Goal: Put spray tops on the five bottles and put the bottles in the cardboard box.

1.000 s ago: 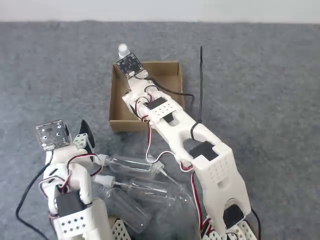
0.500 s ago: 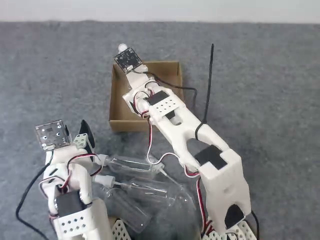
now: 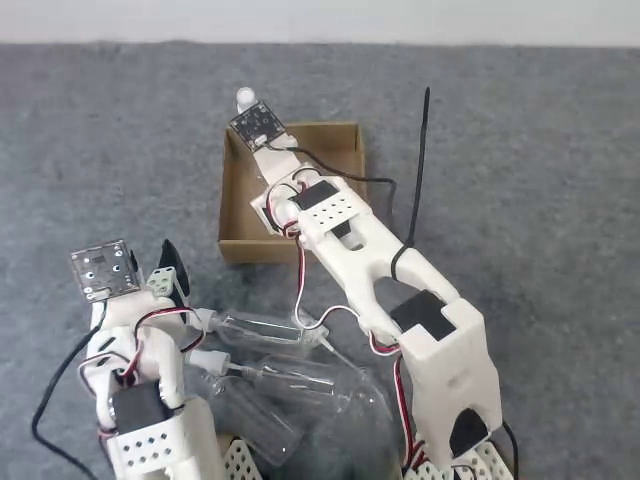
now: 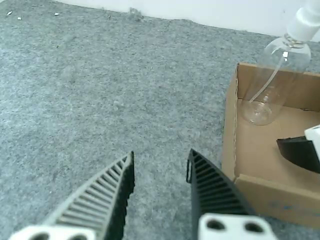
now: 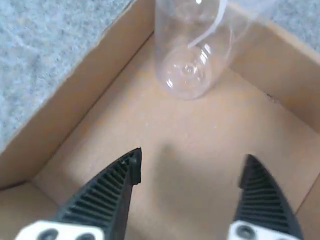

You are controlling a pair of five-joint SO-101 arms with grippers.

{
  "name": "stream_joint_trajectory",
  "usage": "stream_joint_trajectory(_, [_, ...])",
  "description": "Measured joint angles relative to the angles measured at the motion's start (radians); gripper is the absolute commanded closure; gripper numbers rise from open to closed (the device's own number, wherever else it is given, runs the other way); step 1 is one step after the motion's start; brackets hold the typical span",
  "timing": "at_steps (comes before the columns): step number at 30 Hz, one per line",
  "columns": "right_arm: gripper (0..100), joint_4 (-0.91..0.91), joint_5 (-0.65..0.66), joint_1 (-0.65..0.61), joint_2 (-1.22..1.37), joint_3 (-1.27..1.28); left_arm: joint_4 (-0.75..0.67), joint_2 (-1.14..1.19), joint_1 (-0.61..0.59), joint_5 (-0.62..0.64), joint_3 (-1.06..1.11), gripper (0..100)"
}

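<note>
The cardboard box (image 3: pixel 342 140) sits open side up on the grey worktop (image 3: pixel 520 160); one clear spray bottle (image 5: pixel 192 55) stands inside the box, in the corner farthest from the arm bases on the left arm's side, with its base on the box floor; its white spray top (image 3: pixel 245 97) rises above the box rim. The right gripper (image 5: pixel 192 155) hangs over the box floor, near the bottle but apart from it; its jaws are spread wide and hold nothing; the right arm stretches across the box's near wall. The left gripper (image 4: pixel 161 156) hovers over bare worktop outside the box, beside the wall on the left arm's side and near that wall's nearer corner; its jaws are parted with nothing between them. The other clear bottles (image 3: pixel 262 328) lie on their sides in a heap outside the box, beyond its near wall, between the two arm bases; two of them show white tops turned towards the left arm.
</note>
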Motion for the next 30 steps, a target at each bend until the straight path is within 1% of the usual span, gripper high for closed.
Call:
stream_joint_trajectory(2, [84.2, 0.005, 0.000, 0.000, -0.012, 0.000, 0.000, 0.000, 0.000, 0.000, 0.000, 84])
stream_joint_trajectory(9, [84.6, 0.058, 0.000, 0.002, -0.129, 0.054, 0.000, 0.000, 0.000, 0.000, 0.000, 84])
stream_joint_trajectory(19, [84.6, 0.230, 0.000, 0.002, -0.281, 0.055, 0.000, 0.000, 0.000, 0.000, 0.000, 84])
stream_joint_trajectory(25, [84.6, 0.264, 0.000, 0.002, -0.305, 0.055, 0.000, 0.000, 0.000, 0.000, 0.000, 84])
stream_joint_trajectory(30, [84.5, 0.350, 0.000, 0.002, -0.327, 0.057, 0.000, 0.000, 0.000, 0.000, 0.000, 84])
